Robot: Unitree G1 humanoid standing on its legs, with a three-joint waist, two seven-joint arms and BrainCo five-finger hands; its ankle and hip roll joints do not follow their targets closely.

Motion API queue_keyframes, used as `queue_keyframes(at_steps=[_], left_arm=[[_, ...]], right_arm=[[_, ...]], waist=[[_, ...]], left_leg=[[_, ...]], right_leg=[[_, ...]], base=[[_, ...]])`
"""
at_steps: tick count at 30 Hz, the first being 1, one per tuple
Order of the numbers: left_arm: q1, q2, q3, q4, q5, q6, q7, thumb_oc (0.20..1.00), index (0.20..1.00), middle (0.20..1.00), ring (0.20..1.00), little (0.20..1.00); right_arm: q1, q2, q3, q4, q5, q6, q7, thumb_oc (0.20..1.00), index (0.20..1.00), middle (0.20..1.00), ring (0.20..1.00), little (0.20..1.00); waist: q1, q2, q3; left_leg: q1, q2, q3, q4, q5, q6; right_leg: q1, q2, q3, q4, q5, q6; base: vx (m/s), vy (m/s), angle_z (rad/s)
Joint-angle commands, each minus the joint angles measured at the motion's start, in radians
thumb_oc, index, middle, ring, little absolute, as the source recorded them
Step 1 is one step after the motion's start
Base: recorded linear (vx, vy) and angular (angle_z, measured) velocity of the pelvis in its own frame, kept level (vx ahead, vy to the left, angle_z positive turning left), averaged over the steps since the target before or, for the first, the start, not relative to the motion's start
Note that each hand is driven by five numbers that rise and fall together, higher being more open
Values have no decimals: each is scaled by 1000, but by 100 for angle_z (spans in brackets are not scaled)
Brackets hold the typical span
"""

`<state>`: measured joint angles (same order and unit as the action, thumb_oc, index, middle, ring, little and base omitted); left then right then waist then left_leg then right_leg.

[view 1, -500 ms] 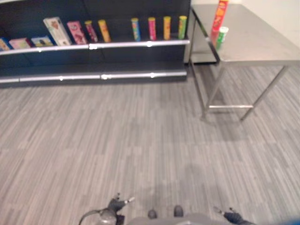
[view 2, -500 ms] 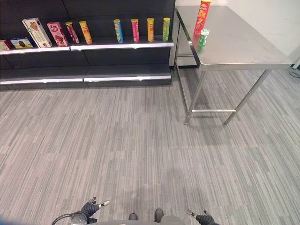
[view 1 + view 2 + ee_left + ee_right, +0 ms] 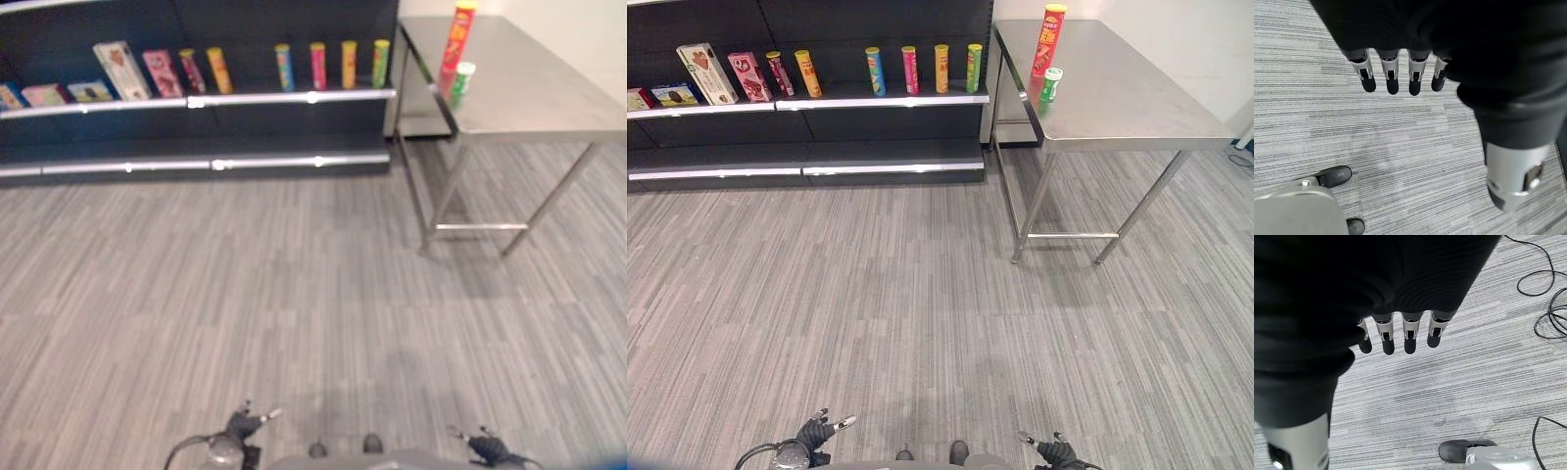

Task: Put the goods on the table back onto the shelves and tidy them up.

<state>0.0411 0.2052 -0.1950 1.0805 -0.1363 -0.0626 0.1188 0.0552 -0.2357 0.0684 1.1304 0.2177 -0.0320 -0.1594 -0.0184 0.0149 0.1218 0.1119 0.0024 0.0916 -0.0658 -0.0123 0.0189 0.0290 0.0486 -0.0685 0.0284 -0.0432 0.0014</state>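
Two goods stand on the steel surface (image 3: 1136,98), both near its corner closest to the shelves (image 3: 823,98): a tall red can (image 3: 1048,39) and, just beside it on the side away from the shelves, a short green can (image 3: 1051,84). Well away from the surface, low over the grey floor (image 3: 921,294), we see the left hand (image 3: 1400,73) and the right hand (image 3: 1400,333) hanging with fingers (image 3: 1392,82) straight and holding nothing. On the upper shelf stand several upright cans (image 3: 909,69) and boxes (image 3: 700,71) in a row.

a red can (image 3: 1049,39) and green-white can (image 3: 1051,84) on a silver table (image 3: 1136,98), grey striped floor (image 3: 921,294), seemingly black shelves (image 3: 823,127).
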Motion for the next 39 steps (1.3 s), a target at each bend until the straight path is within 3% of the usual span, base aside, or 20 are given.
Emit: queue_keyframes(at_steps=[1,20,23,27,30,31,34,35,39], left_arm=[[-34,4,10,53,31,-21,9,1000,1000,1000,1000,1000],[-47,19,-7,67,79,-12,16,1000,1000,1000,1000,1000],[-57,22,-2,56,58,-13,17,1000,1000,1000,1000,1000],[-56,25,0,35,34,-16,9,1000,1000,1000,1000,1000],[-56,21,3,33,20,-15,9,1000,1000,1000,1000,1000],[-49,11,6,41,3,-15,10,1000,1000,1000,1000,1000],[-31,2,10,44,-4,-15,6,1000,1000,1000,1000,1000],[-24,-3,11,50,-8,-19,9,1000,1000,1000,1000,1000],[-15,-5,16,45,-21,-24,13,1000,1000,1000,1000,1000]], right_arm=[[-10,-25,27,14,4,-21,-9,1000,1000,1000,1000,1000],[-22,-36,44,19,-14,-13,0,1000,1000,1000,1000,1000],[-33,-41,50,18,-14,-14,1,1000,1000,1000,1000,1000],[-39,-52,52,14,5,-20,0,1000,1000,1000,1000,1000],[-38,-58,50,6,16,-21,0,1000,1000,1000,1000,1000],[-34,-61,42,1,31,-19,-3,1000,1000,1000,1000,1000],[-26,-63,37,-6,31,-18,0,1000,1000,1000,1000,1000],[-27,-64,42,-16,28,-21,-1,1000,1000,1000,1000,1000],[-39,-63,42,-32,31,-30,-11,1000,1000,1000,1000,1000]], waist=[[-2,-35,-26],[1,-30,-3],[3,-36,17],[15,-52,58],[19,-58,75],[25,-58,84],[33,-53,73],[52,-41,70],[85,-37,79]], left_leg=[[-9,29,13,-7,-31,-90],[-40,37,0,27,-36,-96],[-83,40,-11,97,-57,-97],[-177,39,-12,277,-85,-105],[-238,30,-35,385,-80,-100],[-300,4,-62,413,-72,-87],[-323,3,-69,334,-58,-89],[-382,16,-90,252,22,-106],[-451,32,-124,93,76,-136]], right_leg=[[46,-75,10,-31,-71,160],[11,-67,8,4,-84,149],[-14,-63,14,28,-91,142],[-30,-59,28,68,-104,120],[-34,-59,29,85,-108,106],[-27,-58,34,90,-126,101],[-13,-57,40,81,-146,110],[6,-44,46,75,-172,107],[89,-43,82,54,-225,112]], base=[[0,0,0],[-4,-25,0],[-43,-77,1],[-11,-81,3],[76,-58,1],[161,-29,-15],[286,24,5],[279,45,6],[389,68,4]])
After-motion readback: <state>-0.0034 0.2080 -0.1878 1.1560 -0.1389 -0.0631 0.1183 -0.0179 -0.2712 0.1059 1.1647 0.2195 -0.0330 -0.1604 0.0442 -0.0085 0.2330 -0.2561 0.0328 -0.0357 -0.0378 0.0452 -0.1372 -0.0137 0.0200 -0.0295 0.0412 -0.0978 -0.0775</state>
